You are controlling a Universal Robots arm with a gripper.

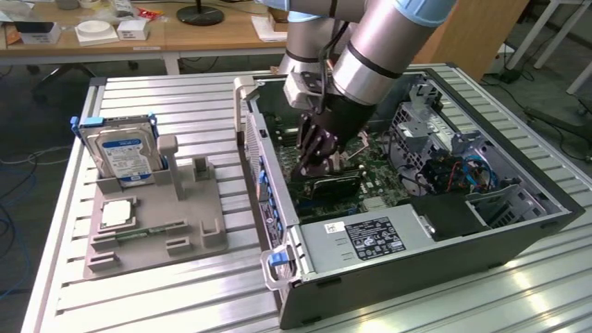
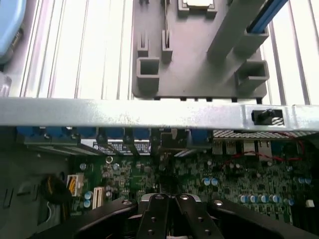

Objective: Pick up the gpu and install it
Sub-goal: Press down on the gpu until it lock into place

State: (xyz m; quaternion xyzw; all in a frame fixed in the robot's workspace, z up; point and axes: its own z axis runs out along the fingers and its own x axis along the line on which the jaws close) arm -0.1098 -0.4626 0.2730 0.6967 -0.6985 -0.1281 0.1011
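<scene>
Black metal gripper (image 1: 312,164), fingers drawn fully together, sunk inside the open dark computer case (image 1: 518,232) above the green motherboard (image 1: 347,184). Fingertips lost against the dark parts below; whether anything sits clamped between them, impossible to tell. In the wrist view, gripper (image 2: 169,199) linkages low in the picture, near end cut off by the picture's edge, green motherboard (image 2: 234,174) beyond them. Just under the gripper, thin flat dark rectangular gpu card (image 1: 333,185) lying along the board, partly hidden by the fingers; seated or merely resting, unclear. Silver and grey arm (image 1: 389,41) running up out of the picture's top edge.

Well apart, towards the exterior view's left edge of the ribbed aluminium worktop (image 1: 185,97), grey plastic parts holder (image 1: 176,222) carrying an upright silver hard drive with blue-white label (image 1: 125,158); small narrow green memory stick (image 1: 138,234) standing on its long edge near the holder's front edge. Grey power supply box with black label (image 1: 365,239) at the case's near corner.

Beyond the worktop, wooden desk (image 1: 199,35) with small white boxes, details too small to make out.
</scene>
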